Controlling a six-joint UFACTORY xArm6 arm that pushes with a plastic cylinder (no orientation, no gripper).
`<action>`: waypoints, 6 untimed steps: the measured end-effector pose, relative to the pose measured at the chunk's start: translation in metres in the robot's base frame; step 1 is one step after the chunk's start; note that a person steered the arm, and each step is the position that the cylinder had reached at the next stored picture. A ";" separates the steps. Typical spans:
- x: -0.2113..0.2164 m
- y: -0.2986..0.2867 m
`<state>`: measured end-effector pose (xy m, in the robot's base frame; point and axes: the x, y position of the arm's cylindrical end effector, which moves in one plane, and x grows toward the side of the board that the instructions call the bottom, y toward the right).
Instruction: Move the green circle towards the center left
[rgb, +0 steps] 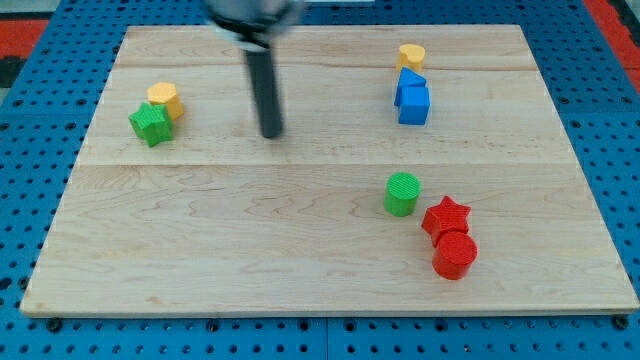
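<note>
The green circle (402, 193) stands on the wooden board (250, 250), right of the middle and toward the view's bottom. My tip (271, 133) is at the end of the dark rod, up and to the left of the green circle, well apart from it and touching no block. A red star (446, 217) and a red circle (455, 255) sit just right of and below the green circle.
A green star (150, 124) and a yellow hexagon (165, 99) touch at the view's left. Two blue blocks (411, 96) and a yellow block (410, 56) sit at the top right. Blue pegboard (30, 150) surrounds the board.
</note>
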<state>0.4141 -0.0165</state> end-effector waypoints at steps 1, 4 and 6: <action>0.029 0.100; 0.082 0.023; 0.082 -0.043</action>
